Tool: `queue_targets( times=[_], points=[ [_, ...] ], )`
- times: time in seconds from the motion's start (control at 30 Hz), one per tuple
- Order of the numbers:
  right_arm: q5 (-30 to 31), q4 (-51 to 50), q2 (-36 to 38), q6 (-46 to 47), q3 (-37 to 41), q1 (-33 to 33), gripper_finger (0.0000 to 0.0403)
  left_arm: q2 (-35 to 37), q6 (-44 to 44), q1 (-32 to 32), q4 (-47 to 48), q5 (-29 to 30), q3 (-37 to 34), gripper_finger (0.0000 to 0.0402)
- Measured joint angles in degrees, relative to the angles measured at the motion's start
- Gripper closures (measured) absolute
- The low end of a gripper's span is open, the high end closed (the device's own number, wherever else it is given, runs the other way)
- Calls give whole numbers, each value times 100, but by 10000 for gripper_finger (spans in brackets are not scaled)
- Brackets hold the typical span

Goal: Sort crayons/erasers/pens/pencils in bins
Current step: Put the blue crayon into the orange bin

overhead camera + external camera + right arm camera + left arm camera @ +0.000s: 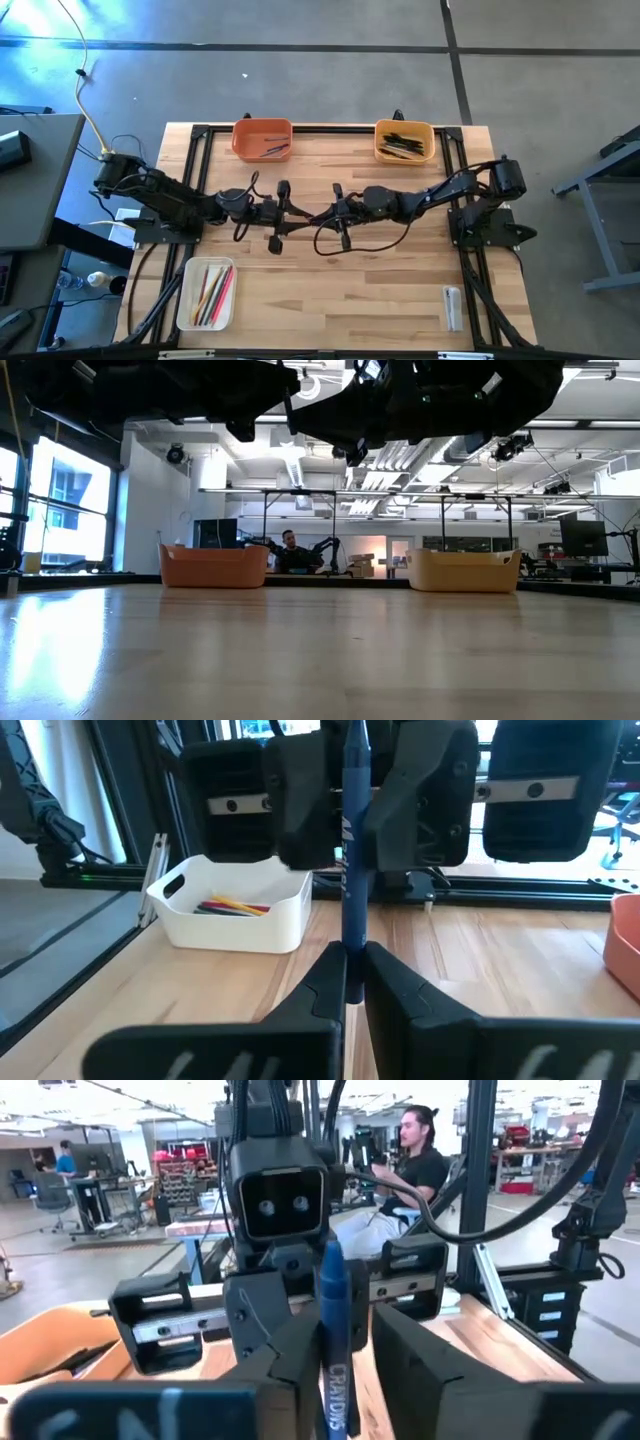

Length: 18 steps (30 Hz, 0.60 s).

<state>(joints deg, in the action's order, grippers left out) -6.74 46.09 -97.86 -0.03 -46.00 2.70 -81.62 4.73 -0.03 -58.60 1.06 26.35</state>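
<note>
Two grippers on one blue crayon, mid-air handover

Left gripper (335, 1380) is closing on the blue crayon (354, 850) the right gripper clamps above table centre, likely a regrasp. Orange bin (262, 138) holds crayons, yellow-orange bin (404, 140) dark pens, white bin (206, 292) pencils.

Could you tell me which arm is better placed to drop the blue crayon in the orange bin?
Likely the left. The left gripper and right gripper meet at the crayon mid-table, and the orange bin stands on the left arm's side.
</note>
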Motion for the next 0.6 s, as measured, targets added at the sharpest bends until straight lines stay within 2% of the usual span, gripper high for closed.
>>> queue_targets(
  times=[0.2,0.3,0.47,0.6],
  points=[
    [-44,2,0,-7,0,0,395,4,40,2,-40,-43,-2,382],
    [-38,0,2,-4,0,0,380,4,44,2,-75,-45,-4,393],
    [217,-106,4,0,-6,-4,322,143,58,29,-25,223,20,391],
    [547,-335,4,0,-4,-4,268,473,172,114,530,353,99,394]
  ],
)
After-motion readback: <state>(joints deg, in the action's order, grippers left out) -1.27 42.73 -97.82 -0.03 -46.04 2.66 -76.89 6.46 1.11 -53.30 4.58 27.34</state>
